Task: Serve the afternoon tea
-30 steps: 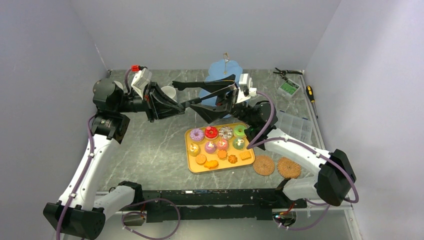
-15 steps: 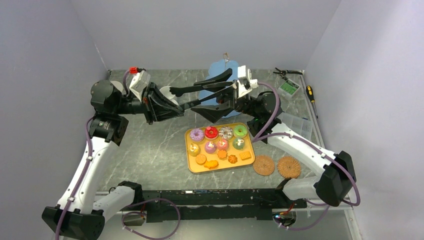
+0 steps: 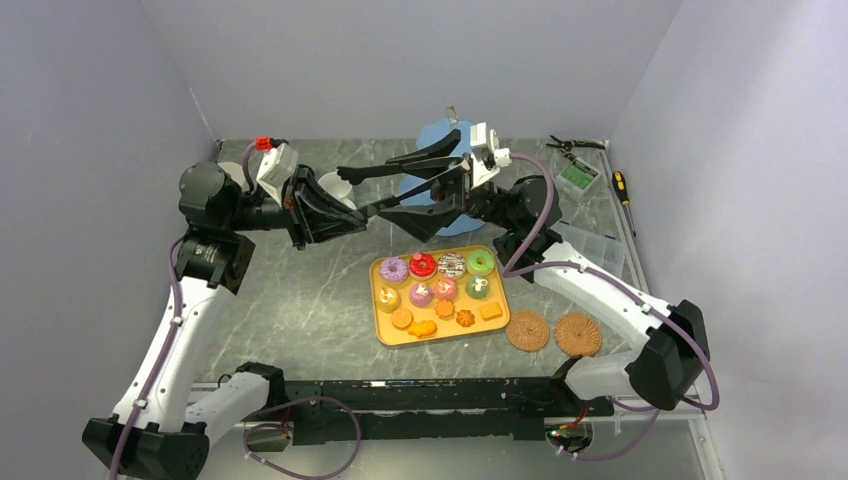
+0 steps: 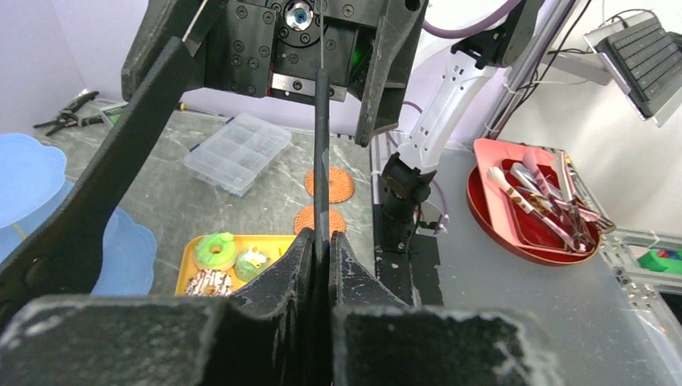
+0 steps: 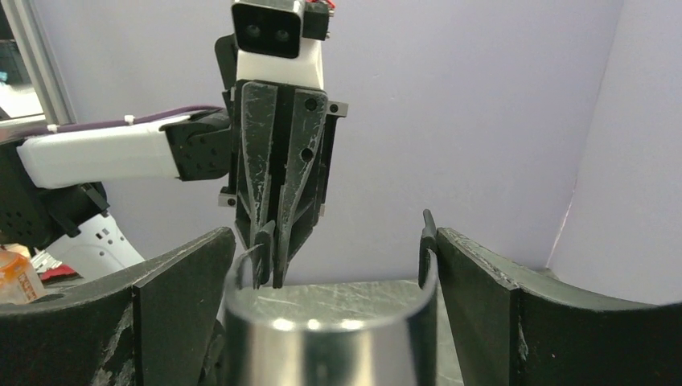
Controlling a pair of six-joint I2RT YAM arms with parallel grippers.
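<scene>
Gripping black tongs [image 4: 322,145]: left end effector [image 4: 323,241] | marbled grey table [image 3: 300,290] | lilac walls [image 3: 400,60]

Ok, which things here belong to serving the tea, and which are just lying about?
Job: doughnuts, cupcakes, biscuits, yellow tray, blue tiered stand, white mug, black tongs.
Lying about: pliers, screwdriver, clear organiser box, red dish of cutlery.

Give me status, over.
Left gripper shut on one arm of the tongs. Right gripper open around their bend, mid-air. Treats all on tray, none seen on stand. Both grippers hover in front of stand.
</scene>
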